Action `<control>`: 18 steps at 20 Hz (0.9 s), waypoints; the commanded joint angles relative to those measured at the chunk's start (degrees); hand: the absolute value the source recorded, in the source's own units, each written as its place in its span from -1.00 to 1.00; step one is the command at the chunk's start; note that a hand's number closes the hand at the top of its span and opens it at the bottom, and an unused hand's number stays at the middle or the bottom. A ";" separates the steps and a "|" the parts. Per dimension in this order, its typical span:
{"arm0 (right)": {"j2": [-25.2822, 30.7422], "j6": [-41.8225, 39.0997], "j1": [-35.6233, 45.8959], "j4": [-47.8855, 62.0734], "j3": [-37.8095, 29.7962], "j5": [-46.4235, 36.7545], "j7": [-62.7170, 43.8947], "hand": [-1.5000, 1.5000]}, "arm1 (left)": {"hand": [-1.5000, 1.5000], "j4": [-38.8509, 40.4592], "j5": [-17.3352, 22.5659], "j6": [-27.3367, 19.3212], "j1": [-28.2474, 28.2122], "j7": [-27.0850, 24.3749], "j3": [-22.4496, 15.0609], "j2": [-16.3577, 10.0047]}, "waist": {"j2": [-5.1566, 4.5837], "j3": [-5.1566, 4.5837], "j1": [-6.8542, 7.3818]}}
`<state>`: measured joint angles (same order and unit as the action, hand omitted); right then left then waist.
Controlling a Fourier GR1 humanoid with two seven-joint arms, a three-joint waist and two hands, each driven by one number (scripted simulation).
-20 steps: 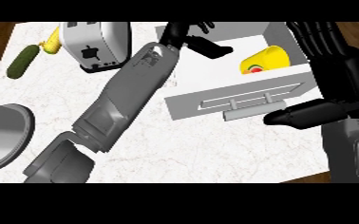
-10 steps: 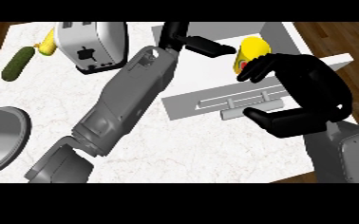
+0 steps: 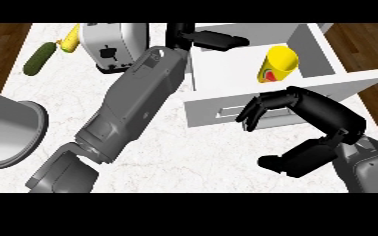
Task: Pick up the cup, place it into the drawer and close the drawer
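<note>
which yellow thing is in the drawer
The yellow cup with a red mark, in the white drawer; the other yellow item lies on the counter by the green vegetable.

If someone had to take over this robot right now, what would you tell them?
The left robot hand is open and holds nothing, at the drawer's far left corner.
The right robot hand is open, fingers by the drawer front.
The cup lies inside the open drawer.
Done: cup placed. Left: push the drawer shut.
</note>
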<state>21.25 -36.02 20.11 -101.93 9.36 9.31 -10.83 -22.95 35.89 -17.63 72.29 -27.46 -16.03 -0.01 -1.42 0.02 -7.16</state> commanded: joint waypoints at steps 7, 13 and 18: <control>-0.16 10.18 -5.12 8.37 7.62 -27.87 7.03 -1.00 | -1.00 -1.64 2.21 2.86 -3.53 -3.81 2.65 -1.09 | 1.07 0.02 7.06; -3.99 13.72 2.38 30.03 13.62 -37.38 14.59 -1.00 | -1.00 -5.36 2.26 3.51 -8.05 -4.10 2.52 -0.99 | 0.96 0.05 9.66; -4.89 20.69 8.48 49.52 10.21 -41.14 23.27 1.00 | -1.00 -10.15 2.31 6.91 -15.16 -5.17 2.21 -4.00 | 0.89 0.11 11.36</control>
<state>17.76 -19.60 24.17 -64.65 20.17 -28.19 7.57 -30.19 38.20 -12.46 61.47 -31.95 -13.76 -2.44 -0.53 0.11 3.07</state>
